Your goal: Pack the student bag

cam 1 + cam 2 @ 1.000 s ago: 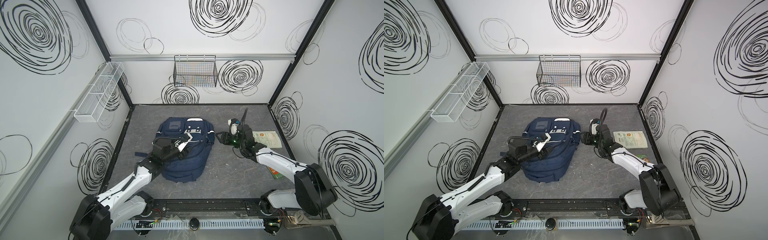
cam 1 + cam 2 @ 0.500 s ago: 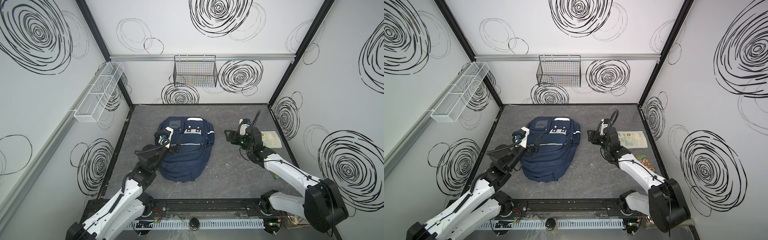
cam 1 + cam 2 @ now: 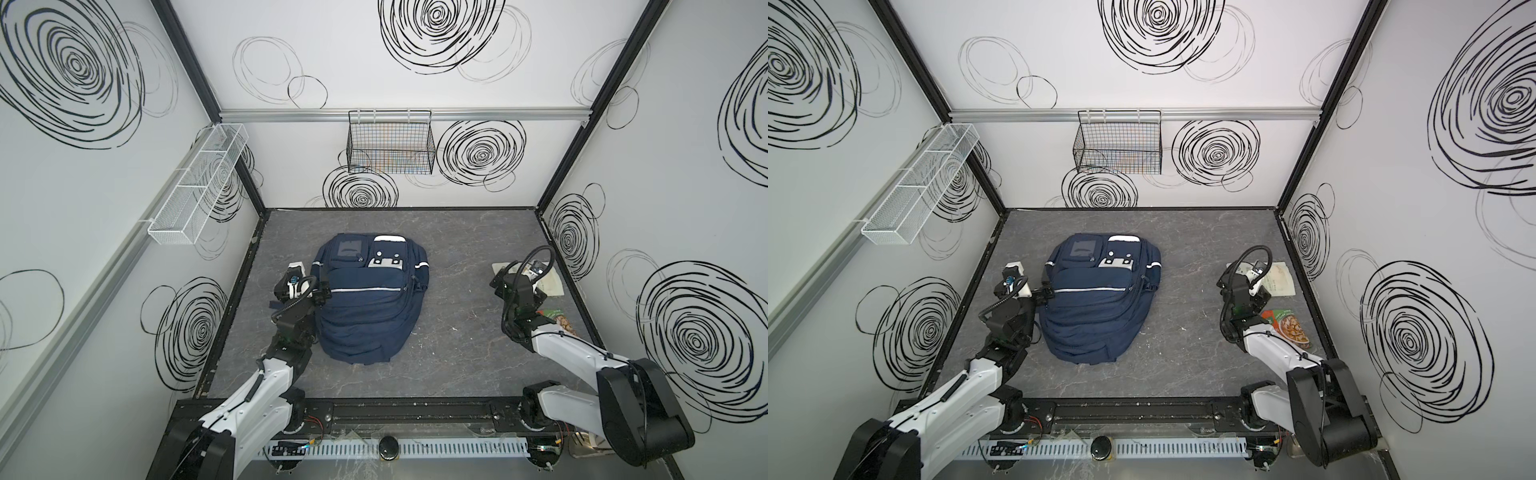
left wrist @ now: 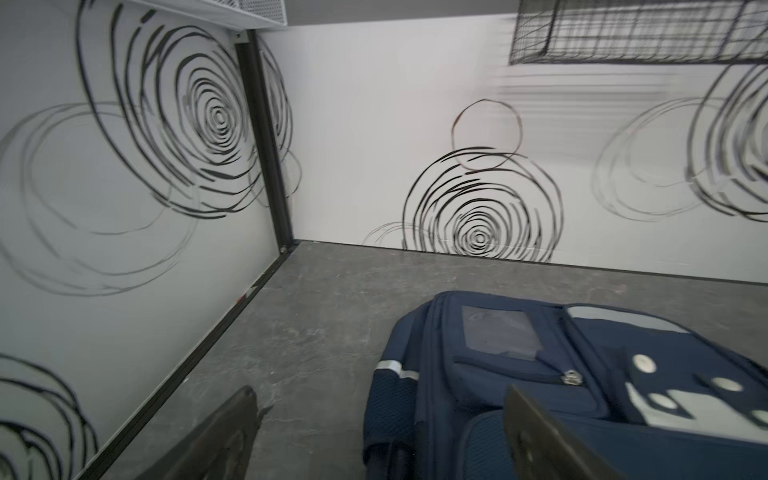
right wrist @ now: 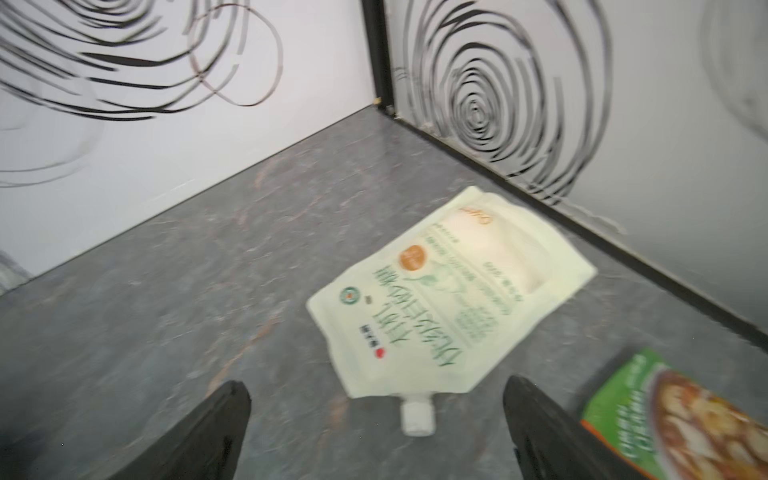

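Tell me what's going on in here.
Two robot arms are packing the student bag, which lies flat on the table. The left pincer is open at the bag's left edge, holding nothing. The right pincer, also open and empty, hovers by a white spouted pouch near a green food packet. Neither item is in the bag yet.

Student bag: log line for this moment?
student bag lying flat, unheld | left gripper open beside it | right gripper open near white spouted pouch | green packet beside pouch
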